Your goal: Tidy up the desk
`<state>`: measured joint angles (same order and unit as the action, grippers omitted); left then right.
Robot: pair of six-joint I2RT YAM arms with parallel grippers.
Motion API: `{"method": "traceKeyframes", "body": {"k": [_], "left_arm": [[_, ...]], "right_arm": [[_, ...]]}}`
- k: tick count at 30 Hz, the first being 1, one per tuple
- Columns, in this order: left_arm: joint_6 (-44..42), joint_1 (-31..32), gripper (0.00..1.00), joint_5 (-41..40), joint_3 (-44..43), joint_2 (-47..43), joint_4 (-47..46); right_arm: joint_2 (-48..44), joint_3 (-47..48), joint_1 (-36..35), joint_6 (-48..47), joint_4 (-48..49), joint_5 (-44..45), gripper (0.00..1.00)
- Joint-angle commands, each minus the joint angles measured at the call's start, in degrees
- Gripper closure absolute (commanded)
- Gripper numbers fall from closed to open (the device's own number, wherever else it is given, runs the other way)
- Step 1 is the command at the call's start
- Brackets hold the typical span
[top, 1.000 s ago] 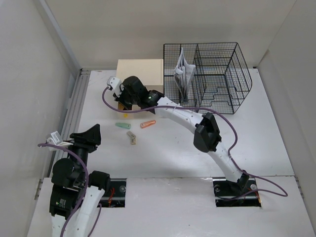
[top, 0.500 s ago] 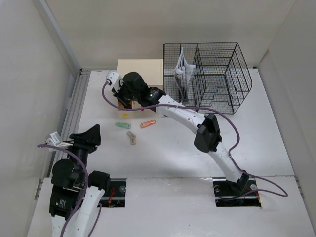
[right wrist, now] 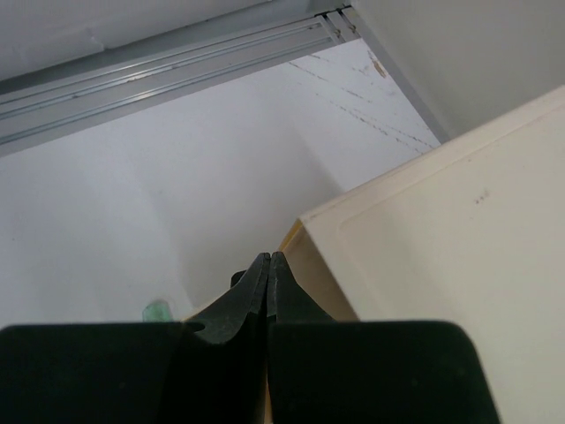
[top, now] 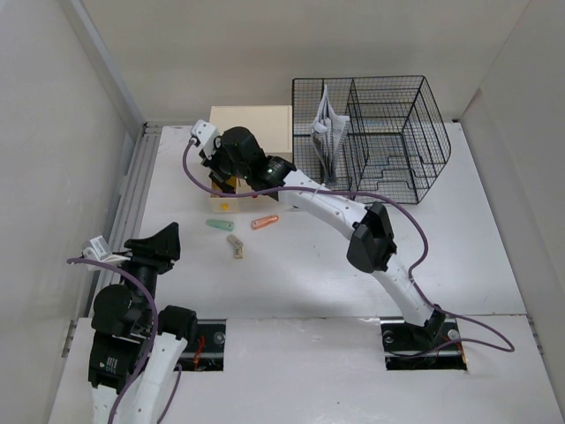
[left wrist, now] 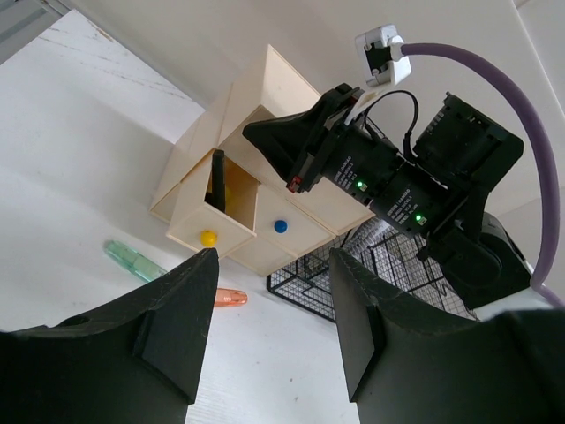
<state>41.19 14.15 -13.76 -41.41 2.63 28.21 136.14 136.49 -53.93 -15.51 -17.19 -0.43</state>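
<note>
The desk (top: pixel 459 247) is a wide white tabletop. On it lie a green piece (top: pixel 218 224), an orange piece (top: pixel 264 221) and a small beige piece (top: pixel 235 246). The beige drawer box (top: pixel 252 128) stands at the back left, with its yellow-knob drawer (left wrist: pixel 207 237) pulled open. A thin black object (left wrist: pixel 217 181) stands in that drawer. My right gripper (top: pixel 221 179) is over the open drawer with its jaws pressed together (right wrist: pixel 269 258). My left gripper (top: pixel 163 240) is open and empty at the near left, well short of the pieces.
A black wire basket (top: pixel 388 132) stands at the back right and holds a folded booklet (top: pixel 325 132) in its left slot. The second drawer has a blue knob (left wrist: pixel 280 226). White walls close in both sides, and a metal rail (top: pixel 132 203) runs along the left edge.
My right wrist has shifted a little up and back over the drawer box. The left arm and the loose pieces have not moved.
</note>
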Motion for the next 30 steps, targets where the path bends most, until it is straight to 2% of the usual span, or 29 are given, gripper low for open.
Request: {"method": "traceKeyframes", "body": {"k": [1,24,30], "left_arm": [[-0.8,0.3,0.5,0.3,-1.5,-0.3,-1.0],[-0.8,0.3,0.5,-0.2,-2.0,-0.3,-0.5],[-0.8,0.3,0.5,-0.2,-2.0,-0.3,-0.5]], "right_arm": [[-1.8,-0.4,0.0,-0.7,4.4,-0.6,1.0],[3.3,-0.4,0.0,-1.2,4.4,-3.5,1.0],[3.9,-1.0,0.0,-2.2,4.4,-0.4,1.0]]}}
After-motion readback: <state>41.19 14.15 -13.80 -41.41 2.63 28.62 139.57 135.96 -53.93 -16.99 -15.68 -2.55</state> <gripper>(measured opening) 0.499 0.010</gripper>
